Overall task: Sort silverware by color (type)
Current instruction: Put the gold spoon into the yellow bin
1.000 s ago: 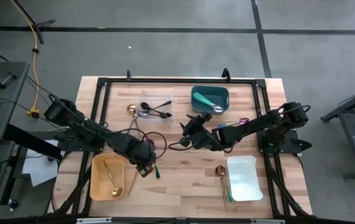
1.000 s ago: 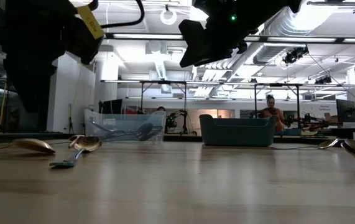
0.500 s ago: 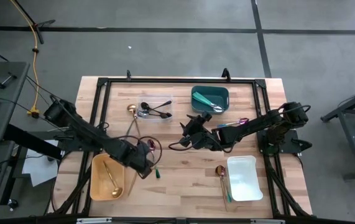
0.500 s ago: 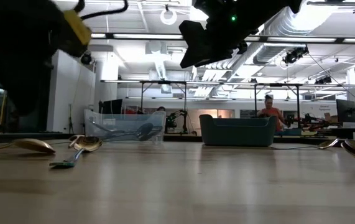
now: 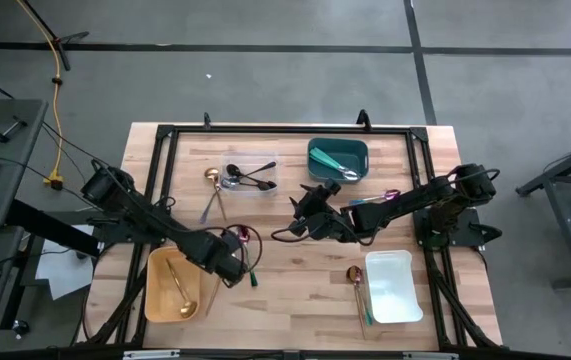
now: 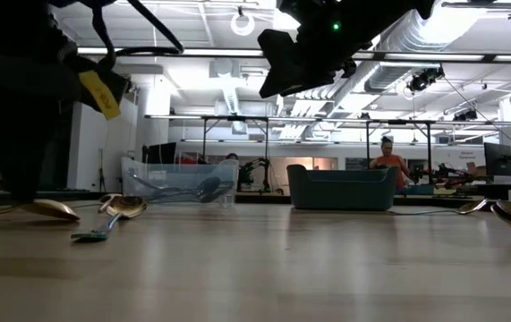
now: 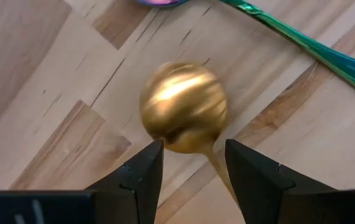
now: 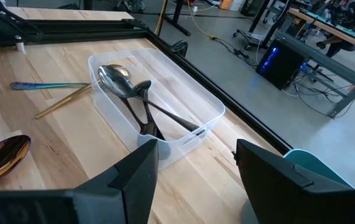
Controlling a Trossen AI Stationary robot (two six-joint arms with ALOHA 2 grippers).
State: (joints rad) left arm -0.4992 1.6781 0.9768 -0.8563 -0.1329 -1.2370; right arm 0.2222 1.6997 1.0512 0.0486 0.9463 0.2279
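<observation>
Wooden worktop [image 5: 295, 285], front-left: left end effector [image 7: 189, 163] released, straddling shiny gold spoon [image 7: 184, 115]. Next: clench, carry to yellow bin [image 5: 155, 300].

I see shiny gold round spoon bowl [image 7: 184, 106] on pale wood-grain tabletop [image 7: 34, 74]; iridescent green-teal slim handle [image 7: 326, 56] beside; dark spoons [image 8: 141, 99] in clear plastic tub [image 8: 193, 102]; teal bin [image 5: 338, 158]; yellow bin [image 5: 157, 290]; white bin [image 5: 393, 285].
</observation>
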